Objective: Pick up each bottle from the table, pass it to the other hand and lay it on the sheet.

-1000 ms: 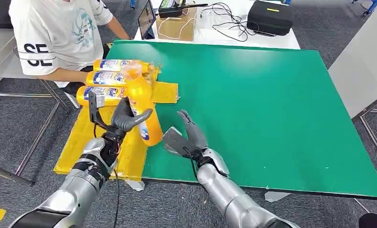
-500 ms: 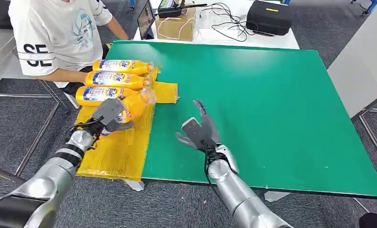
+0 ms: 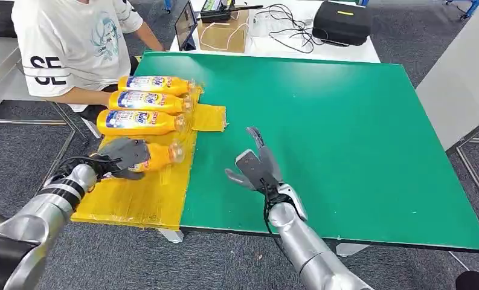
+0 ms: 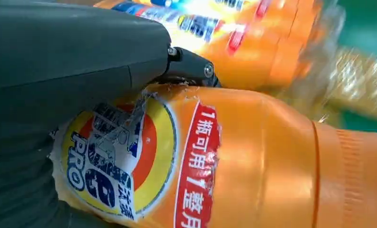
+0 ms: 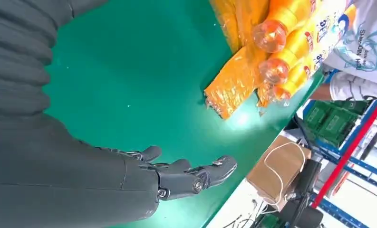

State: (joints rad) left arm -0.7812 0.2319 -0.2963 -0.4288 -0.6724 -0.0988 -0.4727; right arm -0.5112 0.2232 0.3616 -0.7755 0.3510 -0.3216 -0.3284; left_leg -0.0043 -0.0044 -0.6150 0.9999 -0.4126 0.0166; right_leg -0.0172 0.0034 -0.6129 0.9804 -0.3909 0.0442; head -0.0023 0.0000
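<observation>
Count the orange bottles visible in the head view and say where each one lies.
4. Three lie side by side on the yellow sheet: far bottle, middle bottle, near bottle. The fourth bottle lies nearer still, gripped by the left hand.

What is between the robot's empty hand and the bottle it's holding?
Head view: bare green table and the yellow sheet's edge lie between the right hand and the held bottle.

Green table point(image 3: 321, 133), yellow sheet point(image 3: 146, 193) over its left edge, four orange bottles point(image 3: 141, 122) lying on the sheet
</observation>
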